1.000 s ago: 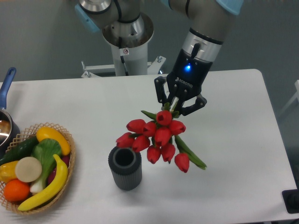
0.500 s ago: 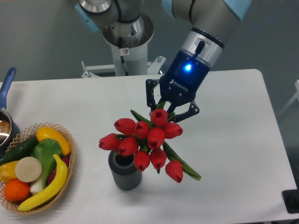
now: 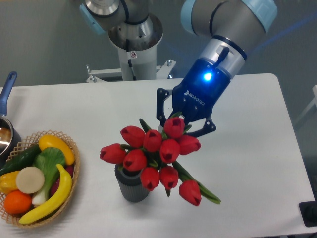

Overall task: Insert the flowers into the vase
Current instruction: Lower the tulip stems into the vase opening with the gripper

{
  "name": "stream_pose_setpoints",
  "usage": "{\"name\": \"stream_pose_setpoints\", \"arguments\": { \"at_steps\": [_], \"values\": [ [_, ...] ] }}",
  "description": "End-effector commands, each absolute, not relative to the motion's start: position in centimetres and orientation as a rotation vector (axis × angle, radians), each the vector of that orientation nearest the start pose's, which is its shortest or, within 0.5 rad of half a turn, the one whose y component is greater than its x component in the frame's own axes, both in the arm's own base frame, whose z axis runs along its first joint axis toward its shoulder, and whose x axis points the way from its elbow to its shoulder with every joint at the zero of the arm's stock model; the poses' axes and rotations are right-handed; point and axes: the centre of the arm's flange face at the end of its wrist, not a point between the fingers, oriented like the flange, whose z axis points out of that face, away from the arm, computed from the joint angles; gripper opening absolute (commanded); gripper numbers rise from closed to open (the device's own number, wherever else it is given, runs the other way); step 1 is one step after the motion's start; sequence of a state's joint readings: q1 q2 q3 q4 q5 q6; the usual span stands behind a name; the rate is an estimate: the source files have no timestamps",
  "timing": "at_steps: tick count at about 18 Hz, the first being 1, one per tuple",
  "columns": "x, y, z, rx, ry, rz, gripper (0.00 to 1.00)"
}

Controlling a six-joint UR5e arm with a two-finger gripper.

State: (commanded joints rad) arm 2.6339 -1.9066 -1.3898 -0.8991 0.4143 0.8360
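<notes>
White table [image 3: 247,148], grey backdrop. Flowers [image 3: 156,153] are clamped in the gripper [image 3: 184,121], heads fanned out below and to the gripper's lower left, covering most of the vase [image 3: 132,187] mouth. Stem ends are hidden behind the blooms, so entry can't be confirmed. Bunch looks tilted; it should be brought upright, stems centred over the mouth, lowered slowly, and released only once seated. Basket [image 3: 69,198] sits well off left, no interference expected.
</notes>
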Motion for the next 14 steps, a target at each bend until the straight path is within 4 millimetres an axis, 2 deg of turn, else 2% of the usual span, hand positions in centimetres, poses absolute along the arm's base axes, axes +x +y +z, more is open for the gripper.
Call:
{"name": "stream_pose_setpoints", "arguments": {
  "at_steps": [4,8,10,14],
  "values": [
    [-44.8,51.1,50.6,-1.824,0.143,-0.416,0.08],
    [-44.2,50.8,48.7,-1.753,0.151,-0.496,0.08],
    [-43.8,50.6,47.8,-1.713,0.178,-0.508,0.08],
    [-43.8,50.6,47.2,-1.706,0.202,-0.491,0.08]
  ]
}}
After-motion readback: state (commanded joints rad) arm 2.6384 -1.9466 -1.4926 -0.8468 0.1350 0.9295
